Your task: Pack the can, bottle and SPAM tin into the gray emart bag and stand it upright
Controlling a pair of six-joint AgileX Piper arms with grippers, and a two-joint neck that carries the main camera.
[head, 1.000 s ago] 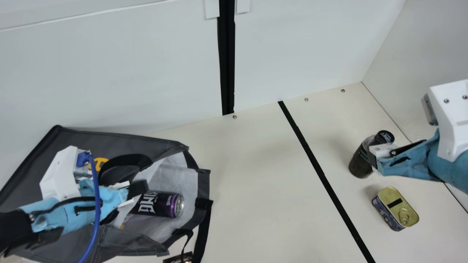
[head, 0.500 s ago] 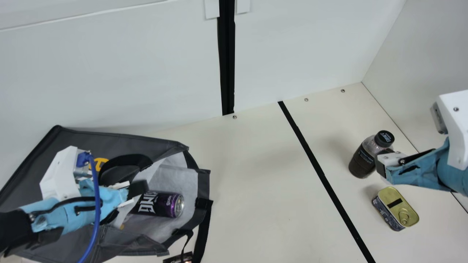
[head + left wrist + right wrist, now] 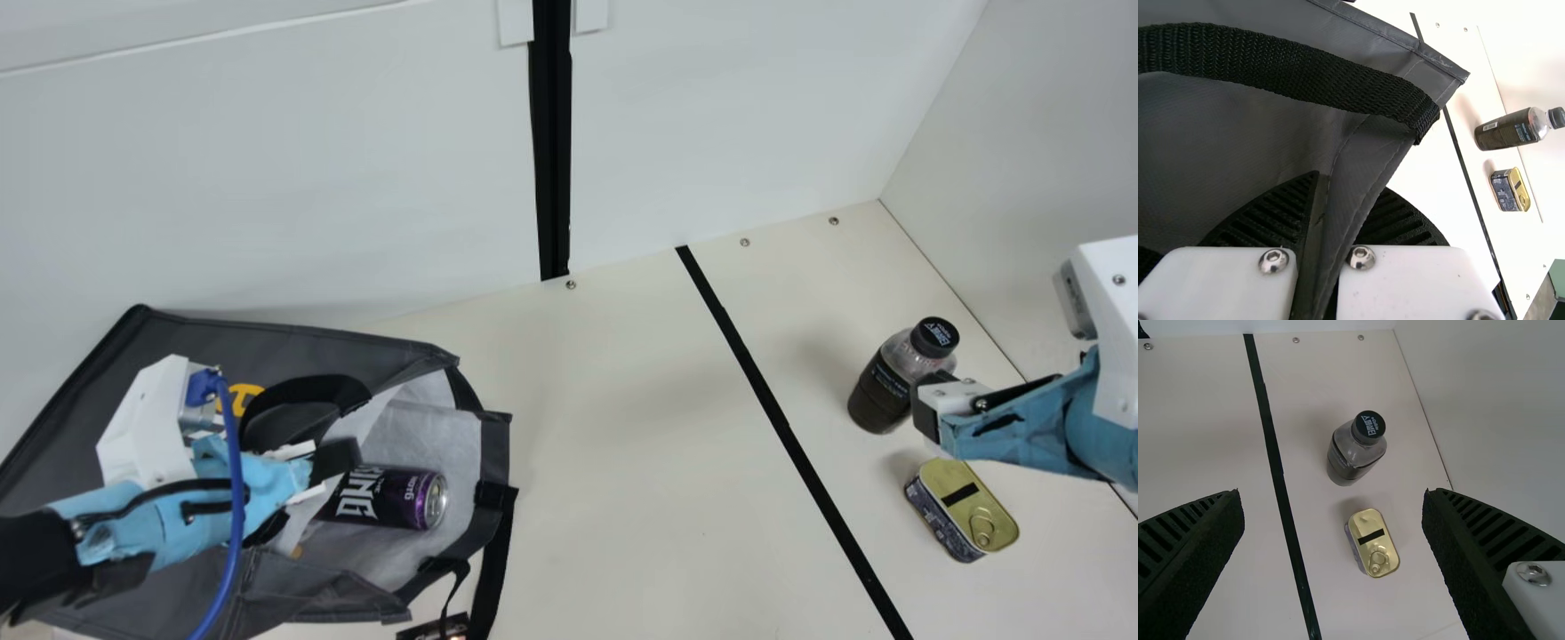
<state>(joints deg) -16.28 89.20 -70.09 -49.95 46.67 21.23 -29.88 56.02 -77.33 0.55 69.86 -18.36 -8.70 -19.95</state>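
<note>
**Can lying in the bag, bottle and tin out on the table**

From my station, I saw the gray emart bag [image 3: 284, 342] lying on its side, its mouth facing the main view's right. My left gripper [image 3: 332, 471] was clamped on a fold of the bag's cloth; in the left wrist view, the gray edge ran between its two ribbed fingers, near a black strap [image 3: 1305, 73].

The can [image 3: 382, 498] lay on its side inside the bag, just within the mouth. Its long axis ran nearly level across the main view, with the silver end pointing right, toward the opening.

Across the black tape line [image 3: 773, 409], the bottle [image 3: 880, 396] stood upright on the table [image 3: 605, 498], its long axis vertical and its black cap on top. Near it, the SPAM tin [image 3: 965, 507] rested with its gold lid facing up. The tin's long axis slanted from the main view's upper left to its lower right, and the pull ring sat at the lower end.

My right gripper [image 3: 929, 404] was open, beside the bottle in the main view. The right wrist view put its fingers wide apart, with the bottle and the tin beyond them.

Something dark [image 3: 431, 629] sat at the main view's bottom edge, by the bag's mouth; I couldn't tell what it was.
</note>
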